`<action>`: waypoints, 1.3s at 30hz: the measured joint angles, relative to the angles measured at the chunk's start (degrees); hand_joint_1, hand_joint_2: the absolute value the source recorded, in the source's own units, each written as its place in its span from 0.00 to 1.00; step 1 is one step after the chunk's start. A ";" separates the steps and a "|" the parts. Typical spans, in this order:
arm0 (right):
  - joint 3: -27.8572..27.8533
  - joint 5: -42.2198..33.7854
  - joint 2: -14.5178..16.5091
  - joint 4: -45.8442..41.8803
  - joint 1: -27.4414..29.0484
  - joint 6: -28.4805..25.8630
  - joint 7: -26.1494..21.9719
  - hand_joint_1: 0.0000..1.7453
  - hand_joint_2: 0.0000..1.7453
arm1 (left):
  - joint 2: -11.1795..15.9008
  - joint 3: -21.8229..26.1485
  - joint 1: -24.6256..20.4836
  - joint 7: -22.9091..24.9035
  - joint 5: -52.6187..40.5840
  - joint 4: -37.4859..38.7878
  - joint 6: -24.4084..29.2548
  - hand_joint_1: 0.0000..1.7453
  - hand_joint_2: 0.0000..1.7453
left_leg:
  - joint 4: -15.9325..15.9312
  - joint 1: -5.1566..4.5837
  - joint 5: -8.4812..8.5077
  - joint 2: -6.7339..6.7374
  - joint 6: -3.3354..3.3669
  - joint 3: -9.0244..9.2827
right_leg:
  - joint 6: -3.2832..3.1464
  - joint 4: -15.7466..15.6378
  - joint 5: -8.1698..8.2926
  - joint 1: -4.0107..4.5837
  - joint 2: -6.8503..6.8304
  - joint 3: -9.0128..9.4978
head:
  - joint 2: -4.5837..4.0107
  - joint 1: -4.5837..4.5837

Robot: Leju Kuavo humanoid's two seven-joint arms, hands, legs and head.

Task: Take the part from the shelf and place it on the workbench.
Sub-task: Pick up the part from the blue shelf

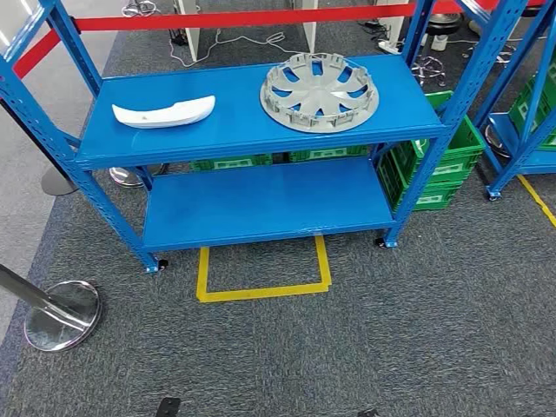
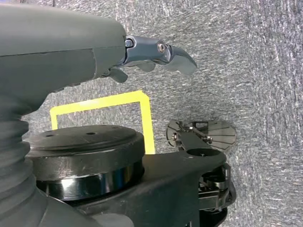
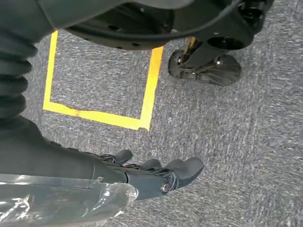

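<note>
Lying flat on the blue shelf's [image 1: 196, 130] top level, the white trim part [image 1: 164, 112] is running lengthwise beside a silver hubcap [image 1: 319, 91]; left hand [image 2: 157, 54] and right hand [image 3: 157, 175] are hanging empty, fingers loosely extended.

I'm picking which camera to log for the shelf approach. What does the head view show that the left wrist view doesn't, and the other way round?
Head view alone: the blue shelf with a white curved part and a grey wheel cover lying apart on its top level, green crates behind, and a stanchion base.
Left wrist view alone: the left robot hand, holding nothing, hanging over the carpet.
Both: the grey carpet and the yellow tape square on the floor.
</note>
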 joint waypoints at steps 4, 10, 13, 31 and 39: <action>0.15 0.25 -0.03 0.00 0.19 0.08 -0.12 0.00 0.25 | 0.00 0.00 0.00 0.02 0.00 0.00 0.02 0.00 1.00 | 0.00 0.00 0.00 0.00 0.00 0.00 | 0.00 0.00 0.00 0.00 0.01 -0.01 | 0.00 0.01; 0.49 0.84 -0.03 0.00 0.23 -0.13 0.06 0.00 1.00 | 0.00 0.02 0.00 0.09 -0.04 0.00 0.02 0.00 1.00 | 0.00 0.00 0.00 0.00 0.00 0.00 | 0.00 0.00 0.00 0.00 0.01 -0.01 | 0.00 0.01; 0.78 1.62 -0.03 0.00 0.33 -1.09 0.95 0.00 1.00 | 0.00 0.03 0.00 0.09 -0.15 0.00 0.04 0.00 1.00 | 0.00 0.00 0.00 0.00 0.00 0.00 | 0.00 0.00 0.00 0.00 0.00 -0.01 | 0.00 0.01; 0.81 2.49 -0.40 0.00 0.13 -2.68 3.18 0.00 1.00 | 0.28 0.10 0.09 0.09 -1.10 0.00 0.01 0.00 1.00 | -1.28 1.13 -0.08 -0.14 1.08 1.45 | 2.65 10.01 -4.21 -0.62 -0.11 -4.05 | 0.00 0.73; 0.76 2.60 -0.29 0.24 0.18 -2.61 3.63 0.00 1.00 | 0.52 0.26 0.01 0.09 -1.25 0.04 -0.11 0.00 1.00 | 1.79 1.24 -2.27 -0.06 -1.45 0.54 | -0.07 1.18 -1.19 -0.77 0.83 0.48 | 0.00 0.23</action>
